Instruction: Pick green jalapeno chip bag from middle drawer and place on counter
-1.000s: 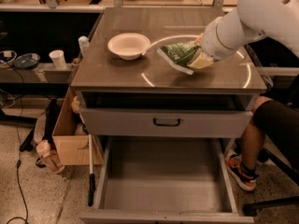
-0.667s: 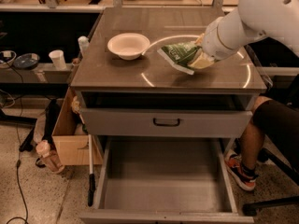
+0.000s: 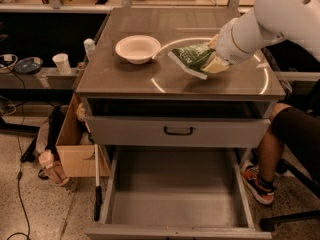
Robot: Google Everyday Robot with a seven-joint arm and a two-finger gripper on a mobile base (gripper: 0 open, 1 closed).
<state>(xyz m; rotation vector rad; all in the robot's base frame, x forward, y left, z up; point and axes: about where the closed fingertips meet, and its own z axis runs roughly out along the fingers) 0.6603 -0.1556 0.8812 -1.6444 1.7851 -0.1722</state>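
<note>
The green jalapeno chip bag (image 3: 191, 58) is tilted just over the counter (image 3: 125, 76), right of centre, inside the bright ring reflection. My gripper (image 3: 216, 64) at the end of the white arm comes in from the right and is opening at the bag's right end. The middle drawer (image 3: 175, 191) is pulled out at the bottom of the view; its grey floor is bare.
A white bowl (image 3: 137, 49) stands on the counter left of the bag. A closed drawer front with a black handle (image 3: 178, 131) sits above the open drawer. A cardboard box (image 3: 75, 144) stands at the left. A person's leg and shoe (image 3: 260, 181) are at the right.
</note>
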